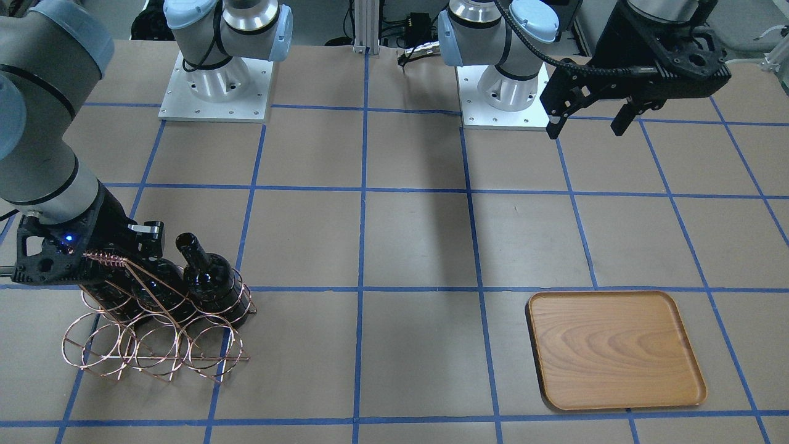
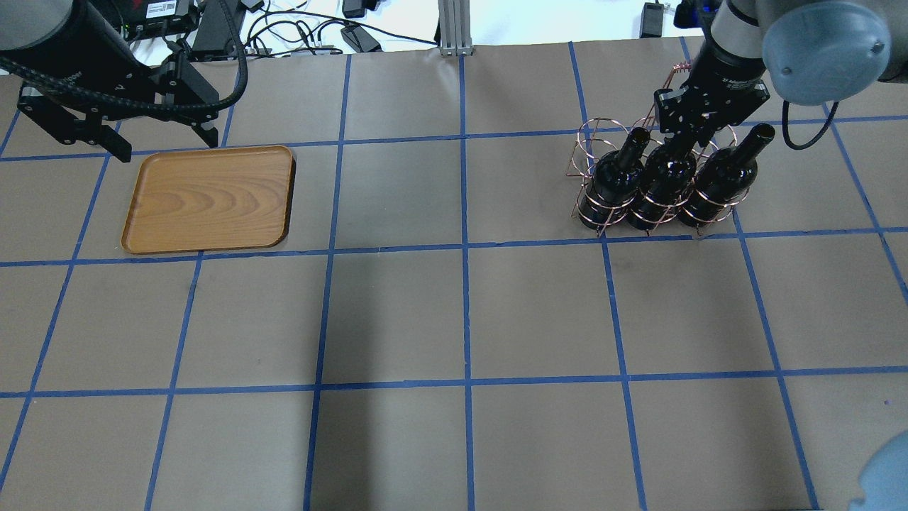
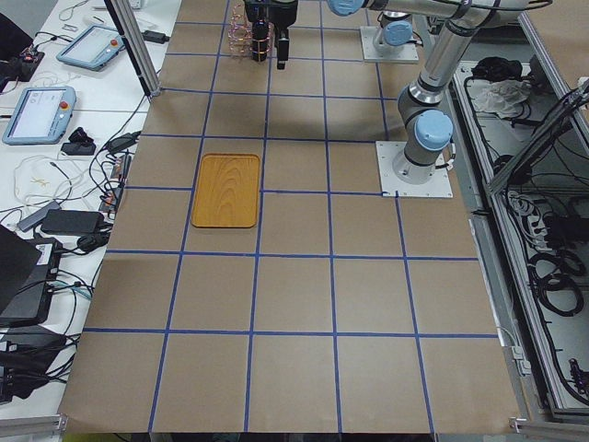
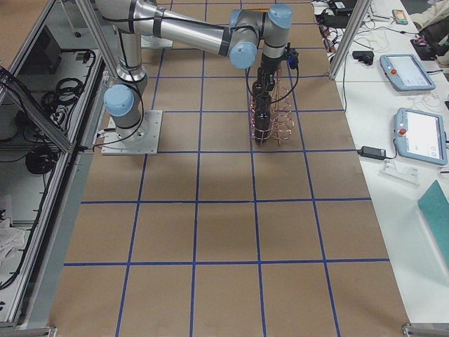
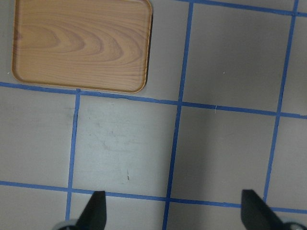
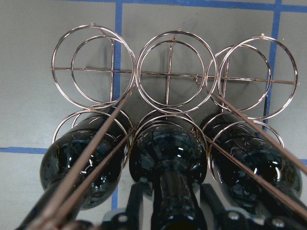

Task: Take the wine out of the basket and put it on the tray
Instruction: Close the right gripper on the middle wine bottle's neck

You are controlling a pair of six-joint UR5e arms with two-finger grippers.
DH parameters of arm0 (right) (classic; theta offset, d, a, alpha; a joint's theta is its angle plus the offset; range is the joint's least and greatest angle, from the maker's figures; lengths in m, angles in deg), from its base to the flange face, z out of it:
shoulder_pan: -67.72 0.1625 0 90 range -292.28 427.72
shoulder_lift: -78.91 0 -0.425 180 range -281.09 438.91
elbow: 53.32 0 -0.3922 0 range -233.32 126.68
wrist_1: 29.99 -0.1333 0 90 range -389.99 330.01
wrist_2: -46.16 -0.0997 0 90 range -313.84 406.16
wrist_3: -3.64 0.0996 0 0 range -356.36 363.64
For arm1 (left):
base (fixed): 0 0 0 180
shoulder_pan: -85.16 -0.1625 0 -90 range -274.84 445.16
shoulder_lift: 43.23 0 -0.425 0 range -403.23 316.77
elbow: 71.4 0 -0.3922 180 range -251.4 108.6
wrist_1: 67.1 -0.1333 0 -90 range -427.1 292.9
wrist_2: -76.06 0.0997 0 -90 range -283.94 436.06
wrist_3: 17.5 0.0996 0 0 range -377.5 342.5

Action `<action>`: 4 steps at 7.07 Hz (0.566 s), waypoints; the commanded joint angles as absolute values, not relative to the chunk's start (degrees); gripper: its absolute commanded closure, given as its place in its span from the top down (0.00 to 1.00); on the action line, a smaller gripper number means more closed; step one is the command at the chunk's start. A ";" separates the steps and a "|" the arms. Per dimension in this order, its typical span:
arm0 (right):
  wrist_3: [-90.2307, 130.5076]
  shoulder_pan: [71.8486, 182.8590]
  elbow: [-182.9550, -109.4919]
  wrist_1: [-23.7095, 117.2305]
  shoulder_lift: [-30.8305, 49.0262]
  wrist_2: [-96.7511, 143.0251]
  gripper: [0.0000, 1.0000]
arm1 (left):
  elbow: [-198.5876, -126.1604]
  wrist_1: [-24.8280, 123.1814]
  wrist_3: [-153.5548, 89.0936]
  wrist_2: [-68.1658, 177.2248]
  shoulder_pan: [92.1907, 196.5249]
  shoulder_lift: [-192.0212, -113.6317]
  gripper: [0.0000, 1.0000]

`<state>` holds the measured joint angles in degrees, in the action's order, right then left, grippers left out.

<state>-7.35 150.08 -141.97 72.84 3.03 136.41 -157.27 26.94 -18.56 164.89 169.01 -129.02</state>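
Observation:
Three near-black wine bottles lie tilted, necks up, in the rose-copper wire basket (image 2: 592, 142), which also shows in the front view (image 1: 154, 345) and the right wrist view (image 6: 168, 72). My right gripper (image 2: 674, 142) is closing on the neck of the middle bottle (image 2: 663, 184). In the right wrist view its fingers (image 6: 136, 196) are on each side of that neck (image 6: 170, 201). The bottle rests in its loops. The wooden tray (image 2: 209, 199) lies bare at the table's other end. My left gripper (image 2: 164, 145) hovers open and holds nothing above the tray's far edge.
The other two bottles (image 2: 613, 181) (image 2: 720, 177) flank the middle one in the basket. The braided handle bar (image 1: 102, 259) crosses beside my right wrist. Brown paper with blue tape grid lines covers the table (image 2: 461, 319). The arm bases (image 1: 216, 86) stand at the robot's side.

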 commanded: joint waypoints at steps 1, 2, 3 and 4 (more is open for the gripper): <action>-8.40 149.99 -141.91 72.58 2.88 136.60 0.11 | -157.27 27.03 -18.55 164.83 169.01 -129.01 1.00; -8.40 149.99 -141.56 71.54 2.45 135.90 0.07 | -157.27 26.94 -18.55 164.92 169.01 -129.01 1.00; -8.40 149.99 -141.04 71.44 1.66 135.90 0.06 | -157.27 27.03 -18.55 164.92 169.01 -129.01 1.00; -8.40 149.99 -140.42 70.31 -0.35 135.98 0.06 | -157.27 27.03 -18.55 164.92 169.01 -129.01 1.00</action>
<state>-8.37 149.99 -141.09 71.32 1.48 135.99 -157.27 27.00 -18.55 164.91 169.01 -129.01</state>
